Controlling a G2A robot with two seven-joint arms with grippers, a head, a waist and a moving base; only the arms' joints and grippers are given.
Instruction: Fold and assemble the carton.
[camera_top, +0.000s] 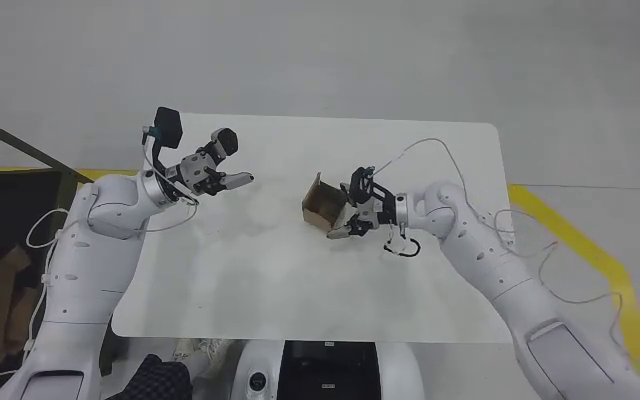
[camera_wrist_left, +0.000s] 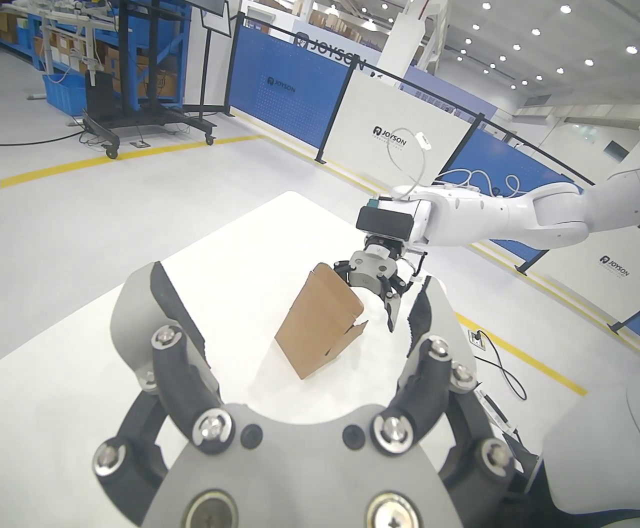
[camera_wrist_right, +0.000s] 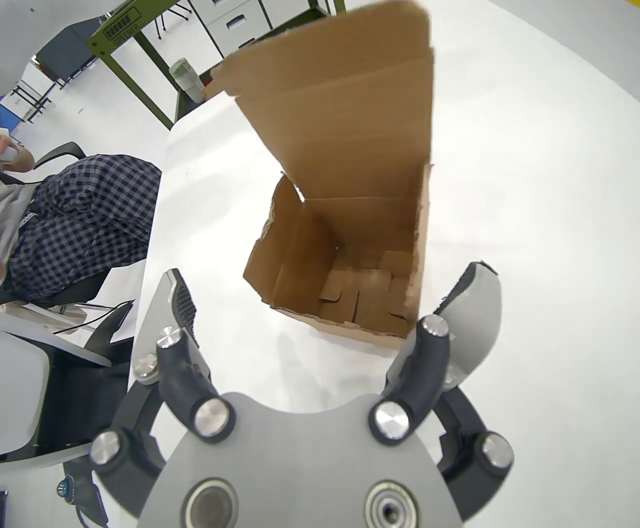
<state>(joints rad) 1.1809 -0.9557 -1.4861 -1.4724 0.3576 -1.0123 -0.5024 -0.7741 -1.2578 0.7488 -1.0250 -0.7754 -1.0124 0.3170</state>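
**A:** Carton (camera_top: 322, 202) (camera_wrist_left: 320, 325) (camera_wrist_right: 350, 250) and right gripper (camera_top: 347, 208) (camera_wrist_left: 367, 295) (camera_wrist_right: 325, 280) — how do they stand?

**B:** Gripper spread wide, a finger on either side of the carton's near rim. Whether a pad touches cardboard, I cannot tell.

**A:** And the carton itself?

**B:** Near the middle of the white table (camera_top: 300, 290), open mouth facing that gripper, one long flap raised, bottom flaps folded in.

**A:** Left gripper (camera_top: 238, 162) (camera_wrist_left: 292, 285)?

**B:** Also spread, holding nothing — well apart, over the table's left part.

Matt brown cardboard carton (camera_wrist_right: 350, 200), smooth white table (camera_top: 270, 290)
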